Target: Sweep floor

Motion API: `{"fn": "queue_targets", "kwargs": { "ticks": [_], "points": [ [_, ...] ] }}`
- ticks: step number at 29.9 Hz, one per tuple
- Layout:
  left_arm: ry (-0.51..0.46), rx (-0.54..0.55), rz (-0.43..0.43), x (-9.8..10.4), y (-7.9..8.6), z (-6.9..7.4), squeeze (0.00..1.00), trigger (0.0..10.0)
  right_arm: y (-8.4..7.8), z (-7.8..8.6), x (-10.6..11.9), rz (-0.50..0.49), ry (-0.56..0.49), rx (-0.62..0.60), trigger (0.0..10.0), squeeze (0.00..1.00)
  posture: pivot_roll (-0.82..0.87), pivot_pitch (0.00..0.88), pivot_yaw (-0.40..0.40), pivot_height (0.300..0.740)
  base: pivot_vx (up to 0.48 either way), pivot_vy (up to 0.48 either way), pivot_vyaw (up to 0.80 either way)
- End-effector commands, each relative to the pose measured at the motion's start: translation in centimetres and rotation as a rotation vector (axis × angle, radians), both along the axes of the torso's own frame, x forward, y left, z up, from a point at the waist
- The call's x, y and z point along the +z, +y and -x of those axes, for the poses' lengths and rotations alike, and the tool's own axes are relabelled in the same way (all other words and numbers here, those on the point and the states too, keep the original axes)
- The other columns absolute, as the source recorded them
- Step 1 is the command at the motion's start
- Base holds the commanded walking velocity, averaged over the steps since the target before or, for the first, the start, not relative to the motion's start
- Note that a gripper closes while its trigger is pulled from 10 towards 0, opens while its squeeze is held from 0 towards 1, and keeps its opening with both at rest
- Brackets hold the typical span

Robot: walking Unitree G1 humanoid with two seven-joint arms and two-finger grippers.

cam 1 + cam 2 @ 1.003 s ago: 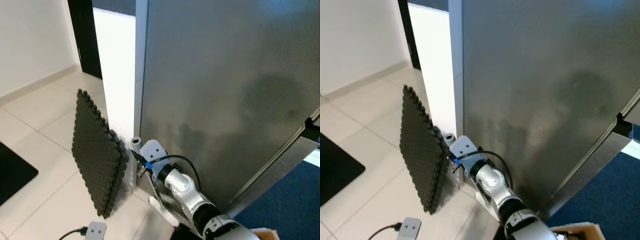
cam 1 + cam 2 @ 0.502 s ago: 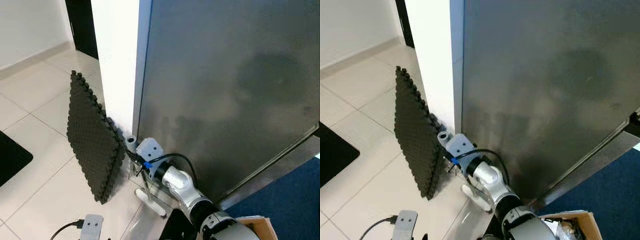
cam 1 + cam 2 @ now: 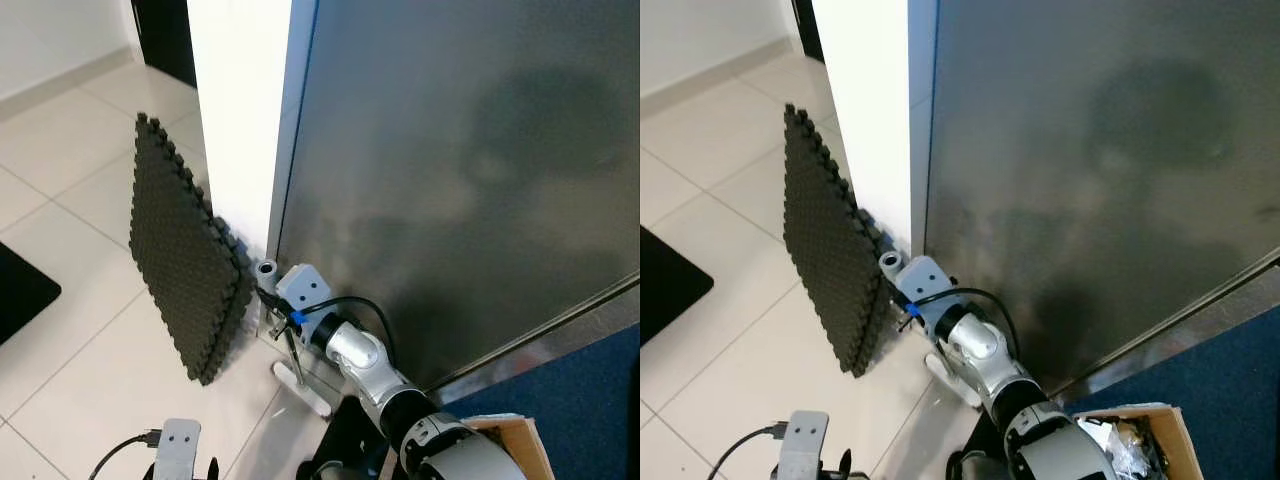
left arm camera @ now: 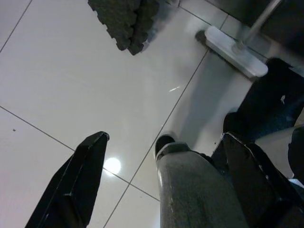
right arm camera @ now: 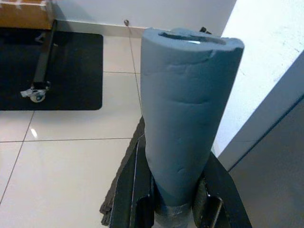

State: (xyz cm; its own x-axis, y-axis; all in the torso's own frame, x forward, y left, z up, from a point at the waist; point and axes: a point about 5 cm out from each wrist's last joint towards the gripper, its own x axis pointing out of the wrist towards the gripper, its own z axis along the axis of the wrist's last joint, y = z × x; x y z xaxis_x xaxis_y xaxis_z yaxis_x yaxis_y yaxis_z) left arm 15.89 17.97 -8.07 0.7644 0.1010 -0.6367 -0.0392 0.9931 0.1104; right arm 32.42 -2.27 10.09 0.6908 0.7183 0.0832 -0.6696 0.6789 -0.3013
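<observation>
A broom stands by the dark steel panel: its grey foam-wrapped handle top [image 3: 266, 268] [image 5: 185, 109] rises from my right gripper [image 5: 173, 209], which is shut on the handle just below the foam. The white broom head [image 3: 300, 388] [image 4: 235, 45] rests on the pale floor tiles [image 3: 90, 340] under my right arm. My left gripper [image 4: 166, 180] hangs low over the tiles, its two black fingers [image 4: 78, 175] spread wide with nothing between them. My own grey leg [image 4: 194, 190] shows between those fingers.
A stack of black foam puzzle mats [image 3: 185, 265] leans on a white wall [image 3: 240, 110] just left of the broom. The steel panel [image 3: 450, 180] blocks the right. Blue carpet [image 3: 590, 390] and a cardboard box [image 3: 510, 440] lie at right; a black mat [image 3: 20, 300] at left.
The head camera has shifted, so the whole scene sits differently. The right gripper keeps its hold on the handle, beside the foam mats as before.
</observation>
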Motion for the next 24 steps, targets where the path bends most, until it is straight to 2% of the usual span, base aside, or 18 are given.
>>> {"fn": "queue_targets", "kwargs": {
  "ticks": [1, 3, 4, 5, 6, 8, 9, 16, 24],
  "points": [
    [0.254, 0.012, 0.063, -2.9, -2.0, 6.9, 0.0, 10.0, -0.1, 0.0, -0.3, 0.014, 0.003, -0.009, 10.0, 0.0, 0.02, 0.316, -0.201, 0.74, 0.0, 0.0, 0.0],
    [0.251, 0.011, 0.062, -2.9, -2.0, 7.1, 0.0, 10.0, -0.1, -0.1, -0.2, 0.016, 0.003, -0.02, 10.0, 0.04, 0.02, 0.321, -0.202, 0.74, 0.0, 0.0, 0.0],
    [0.252, 0.013, 0.06, -2.9, -1.9, 7.4, 0.0, 10.0, 0.0, -0.3, 0.0, 0.018, 0.001, -0.027, 10.0, 0.19, 0.03, 0.326, -0.203, 0.74, 0.0, 0.0, 0.0],
    [0.252, 0.013, 0.06, -2.9, -1.9, 7.4, 0.0, 10.0, 0.0, -0.3, 0.0, 0.018, 0.001, -0.027, 10.0, 0.19, 0.03, 0.326, -0.203, 0.74, 0.0, 0.0, 0.0],
    [0.256, 0.016, 0.058, -2.9, -1.8, 7.8, 0.0, 10.0, 0.2, -0.4, 0.1, 0.018, 0.0, -0.031, 10.0, 0.26, 0.03, 0.329, -0.206, 0.74, 0.0, 0.0, 0.0],
    [0.259, 0.019, 0.056, -3.0, -1.8, 8.0, 0.0, 10.0, 0.3, -0.4, 0.2, 0.017, -0.001, -0.033, 10.0, 0.26, 0.03, 0.329, -0.206, 0.74, 0.0, 0.0, 0.0],
    [0.262, 0.023, 0.053, -3.0, -1.7, 8.3, 0.0, 10.0, 0.4, -0.5, 0.4, 0.017, -0.007, -0.038, 10.0, 0.38, 0.04, 0.33, -0.207, 0.74, 0.0, 0.0, 0.0],
    [0.265, 0.028, 0.047, -3.0, -1.4, 9.1, 0.0, 10.0, 0.4, -1.1, 1.3, 0.003, -0.054, -0.086, 10.0, 0.37, 0.06, 0.322, -0.197, 0.74, 0.0, 0.0, 0.0],
    [0.256, 0.016, 0.043, -3.0, -1.4, 9.0, 0.0, 10.0, 0.2, -1.7, 2.3, 0.028, -0.129, -0.147, 10.0, 0.31, 0.06, 0.317, -0.18, 0.74, 0.0, 0.0, 0.0]
  ]
}}
